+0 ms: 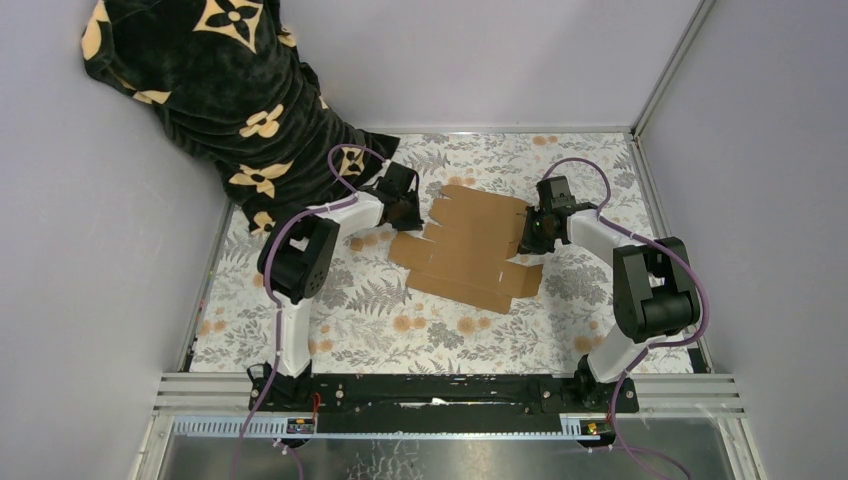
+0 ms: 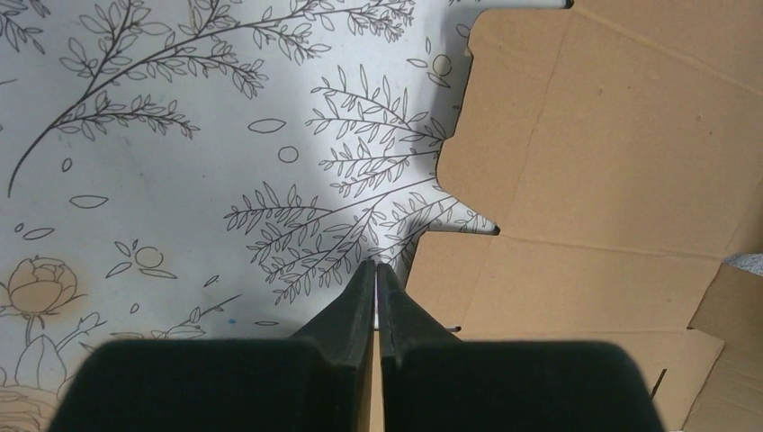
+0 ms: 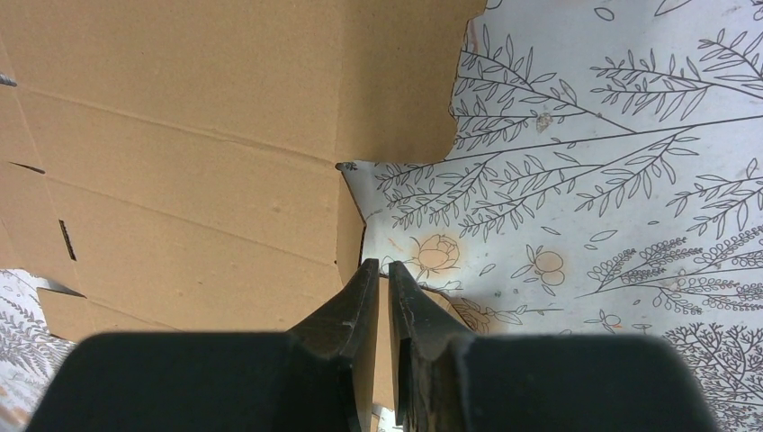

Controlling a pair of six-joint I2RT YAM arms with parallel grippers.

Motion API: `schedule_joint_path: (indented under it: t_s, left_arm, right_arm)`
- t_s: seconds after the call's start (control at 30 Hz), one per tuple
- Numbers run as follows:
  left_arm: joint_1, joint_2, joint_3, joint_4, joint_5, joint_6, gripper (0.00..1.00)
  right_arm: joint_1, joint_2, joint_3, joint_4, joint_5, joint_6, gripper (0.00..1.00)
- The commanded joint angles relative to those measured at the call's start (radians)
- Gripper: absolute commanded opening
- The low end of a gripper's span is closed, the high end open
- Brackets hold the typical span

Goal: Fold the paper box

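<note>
Top external view first: where does your paper box [image 1: 470, 250] lie?

It lies as an unfolded brown sheet in the middle of the worktop [image 1: 380, 330], between your two pincers.

How will it handle?

Light and thin, I judge. It should be stiff across a panel, bend only along the scored lines, and probably skate on the flowered cover. Take it by the flap edges, close to a score.

And your pincers?

Your right pincer [image 3: 379, 265] pinches the sheet's right flap edge, and brown shows between its fingers. Your left pincer [image 2: 375, 267] is pressed nearly together at the left edge. Whether it bites cardboard, I cannot tell.

Anything in the way?

A black blanket with cream flowers [image 1: 230, 100] slumps from the back left corner, just behind your left pincer. Mind it when you swing a flap up.
</note>
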Motion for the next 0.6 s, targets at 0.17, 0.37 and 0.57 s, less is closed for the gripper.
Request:
schedule_joint_path:
  t_s: [0.17, 0.37, 0.57]
  left_arm:
    - [0.003, 0.035, 0.006, 0.011, 0.028, 0.02, 0.06]
    - [0.003, 0.016, -0.027, 0.031, 0.056, 0.016, 0.06]
    - [0.002, -0.019, -0.038, 0.039, 0.077, 0.004, 0.06]
  right_arm:
    - [0.012, -0.032, 0.054, -0.014, -0.025, -0.004, 0.16]
    - [0.012, -0.025, 0.062, -0.013, -0.026, 0.0, 0.16]
    - [0.013, -0.02, 0.068, -0.014, -0.03, 0.001, 0.16]
